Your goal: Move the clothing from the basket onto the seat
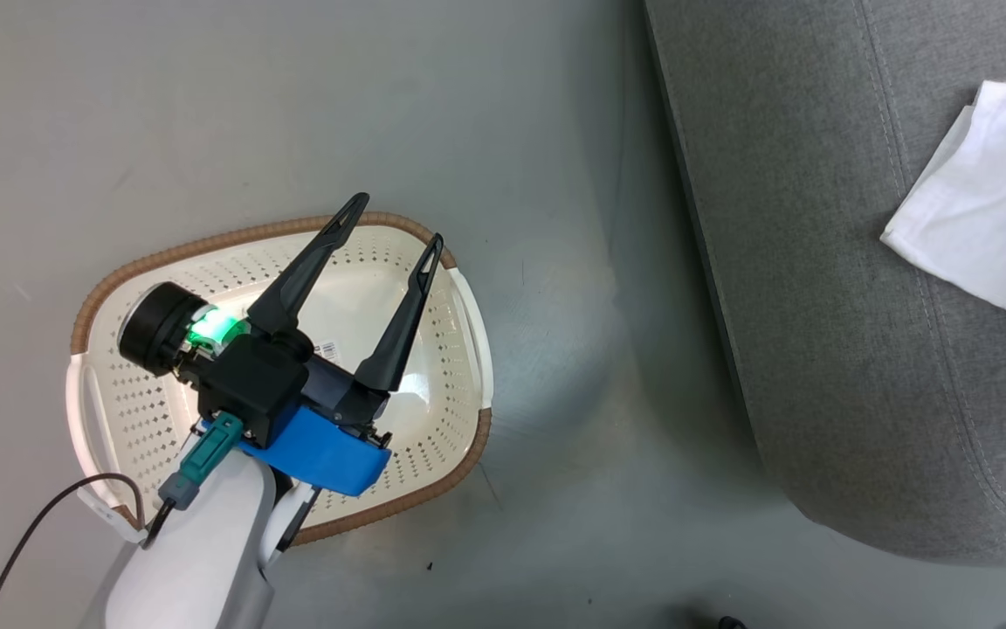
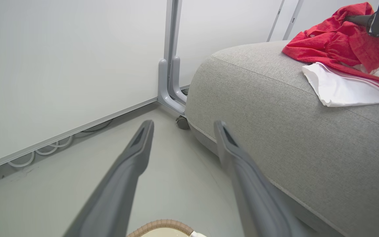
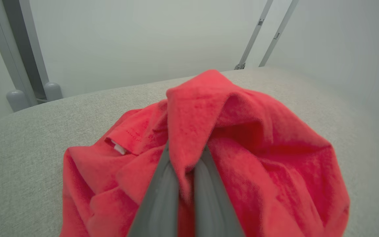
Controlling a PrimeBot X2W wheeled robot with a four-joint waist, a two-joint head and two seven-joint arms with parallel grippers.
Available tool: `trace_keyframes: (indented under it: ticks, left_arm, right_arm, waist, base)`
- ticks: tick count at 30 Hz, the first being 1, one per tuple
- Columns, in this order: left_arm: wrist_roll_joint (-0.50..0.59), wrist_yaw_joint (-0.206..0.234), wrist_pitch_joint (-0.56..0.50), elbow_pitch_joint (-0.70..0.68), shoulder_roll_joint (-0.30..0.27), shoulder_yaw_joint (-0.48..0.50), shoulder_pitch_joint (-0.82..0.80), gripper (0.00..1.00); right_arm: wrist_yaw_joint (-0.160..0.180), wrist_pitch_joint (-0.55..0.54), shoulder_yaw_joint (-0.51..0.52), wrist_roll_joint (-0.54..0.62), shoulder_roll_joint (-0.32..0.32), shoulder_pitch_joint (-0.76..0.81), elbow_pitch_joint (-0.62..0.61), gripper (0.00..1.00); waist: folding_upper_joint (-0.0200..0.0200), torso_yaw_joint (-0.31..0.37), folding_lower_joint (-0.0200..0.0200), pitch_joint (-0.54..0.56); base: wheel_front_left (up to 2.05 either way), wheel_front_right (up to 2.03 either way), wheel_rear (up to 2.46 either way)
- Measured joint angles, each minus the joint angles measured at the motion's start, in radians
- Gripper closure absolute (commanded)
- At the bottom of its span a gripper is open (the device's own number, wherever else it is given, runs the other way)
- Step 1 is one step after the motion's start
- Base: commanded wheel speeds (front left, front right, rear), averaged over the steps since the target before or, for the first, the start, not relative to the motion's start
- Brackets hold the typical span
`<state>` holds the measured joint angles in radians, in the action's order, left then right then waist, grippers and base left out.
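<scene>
Two garments sit on the seat (image 1: 817, 262), both well apart from the basket (image 1: 206, 247), which stands on the grey floor (image 1: 555, 131) to the robot's left of the cushion. Left gripper (image 1: 396, 220) hangs over the basket, jaws spread wide, nothing between them; its fingers point up and right across the far rim (barcode sticker (image 1: 326, 349) on the basket floor shows between the fingers and the wrist). Left wrist view has the same open fingers over the floor, the brown rim band at the bottom edge, and the seat's rounded corner just beyond the right fingertip. Right gripper (image 3: 186, 151) is over the seat, fingers pressed together on a fold of the plain red garment (image 3: 258, 158); the pinched fold stands up in a peak over the fingertips while the rest of the fabric lies heaped on the cushion. White-panelled garment (image 2: 337, 87) lies flat on the seat near its front edge, red-white striped trim along one side, with the red garment bunched partly on top of it. Head view catches the white panel at the right edge. White wall panels (image 2: 61, 65), a grey metal post (image 2: 169, 65) and looped cables (image 2: 44, 151) along the wall base are behind the seat.
</scene>
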<state>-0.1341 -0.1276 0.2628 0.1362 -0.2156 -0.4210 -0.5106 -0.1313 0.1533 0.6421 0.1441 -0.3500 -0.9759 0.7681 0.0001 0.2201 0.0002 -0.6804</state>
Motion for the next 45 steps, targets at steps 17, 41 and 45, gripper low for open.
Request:
trace_keyframes:
  ticks: [17, 41, 45]
  left_arm:
    - [-0.059, 0.0, 0.0, 0.059, 0.098, 0.067, 0.117, 0.0]
    - [-0.078, 0.0, 0.0, 0.116, 0.163, 0.312, 0.415, 0.0]
    - [-0.085, 0.0, 0.0, 0.115, 0.164, 0.347, 0.438, 0.0]
  right_arm:
    - [0.0, 0.023, -0.16, 0.019, 0.009, 0.136, -0.003, 0.0]
    - [0.0, -0.092, -0.493, -0.094, 0.211, 0.859, -0.665, 0.0]
    - [0.0, -0.092, -0.528, -0.09, 0.242, 0.922, -0.698, 0.0]
  waist:
    - [0.0, -0.03, -0.0003, 0.209]
    - [0.0, -0.167, -0.0004, 0.607]
    - [0.0, -0.183, -0.0003, 0.632]
  base:
    - [0.0, 0.0, 0.0]
    - [0.0, 0.0, 0.0]
    - [0.0, 0.0, 0.0]
